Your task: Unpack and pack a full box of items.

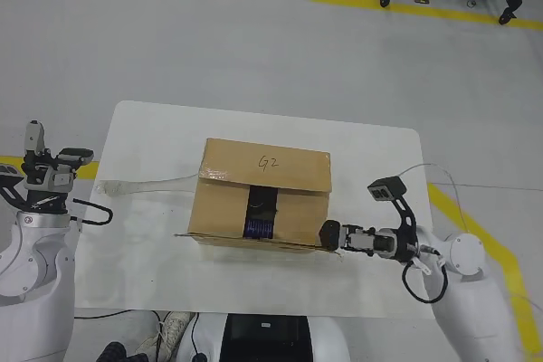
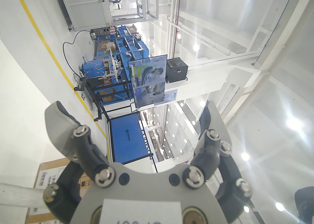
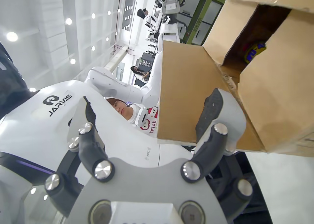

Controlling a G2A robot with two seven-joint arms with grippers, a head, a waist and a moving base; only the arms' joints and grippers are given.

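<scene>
1. One cardboard box [image 1: 267, 167] sits about mid-bench [image 1: 371, 154], top partly open.
2. Two inner flaps are folded down over the top with a gap between them. A dark purple-blue item [image 1: 261, 217] shows through the gap. In the right wrist view the same item [image 3: 255, 52] sits deep in the opening and carries yellow and blue print.
3. The far flap lies over the far part of the box top. The near flap [image 3: 181, 92] stands up from the box's near edge, above the box top.
4. The right gripper [image 1: 330, 237] is at the box's near-right corner, level with that near flap. In its own view [image 3: 149, 102] the jaws are spread wide and grasp nothing. The flap's free edge lies between them. One finger [image 3: 213, 112] is right against the box corner; I can't tell if it touches.
5. The left gripper [image 1: 52, 149] is off the bench's left edge, well apart from the box and pointing level. In its own view [image 2: 132, 109] the jaws are released and empty, facing out across the room.
6. A pale strip of tape [image 1: 136, 185] lies on the bench left of the box, running from near the box's left side toward the left edge. The left wrist view shows it [image 2: 14, 190] just beside the box [image 2: 49, 173].
</scene>
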